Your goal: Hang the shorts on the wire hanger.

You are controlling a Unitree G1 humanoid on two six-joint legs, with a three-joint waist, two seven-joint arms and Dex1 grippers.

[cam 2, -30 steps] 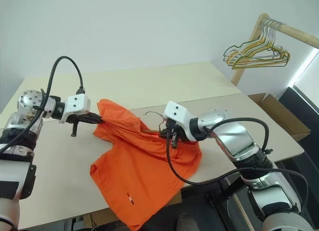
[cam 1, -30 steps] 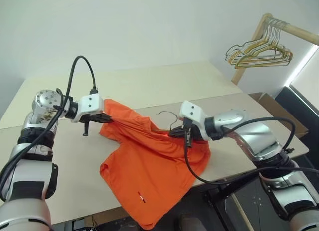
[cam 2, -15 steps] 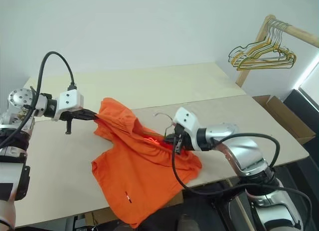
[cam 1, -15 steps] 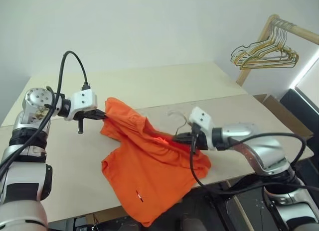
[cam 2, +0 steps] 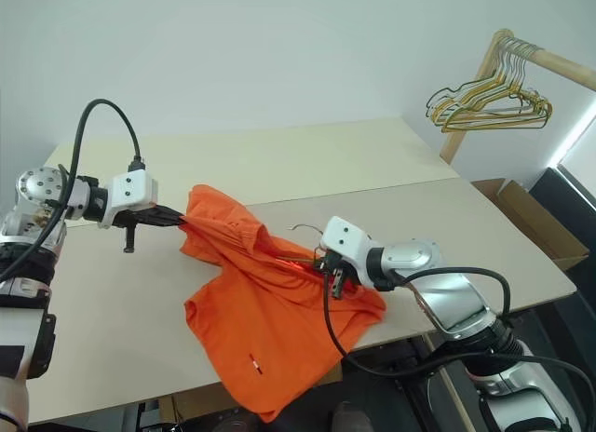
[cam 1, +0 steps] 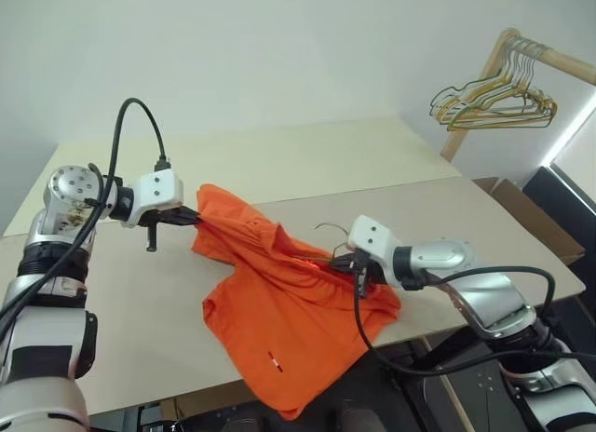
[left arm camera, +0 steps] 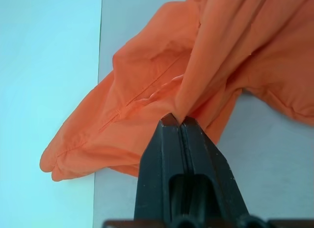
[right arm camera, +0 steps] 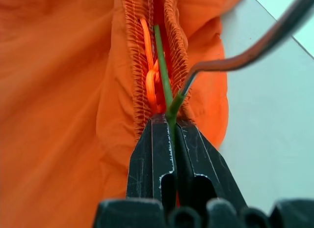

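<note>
Two grippers pull the orange shorts (cam 1: pixel 279 311) tight mid-frame: left gripper (cam 1: pixel 194 219) pinches fabric, right gripper (right arm camera: pixel 169 121) pinches the wire hanger (right arm camera: pixel 167 85). Slide it in slowly, I think.

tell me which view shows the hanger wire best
The right wrist view: the hanger runs up from the shut right end effector into the shorts' waistband. The eye views show just its hook; the left wrist view shows shorts, no hanger.
</note>
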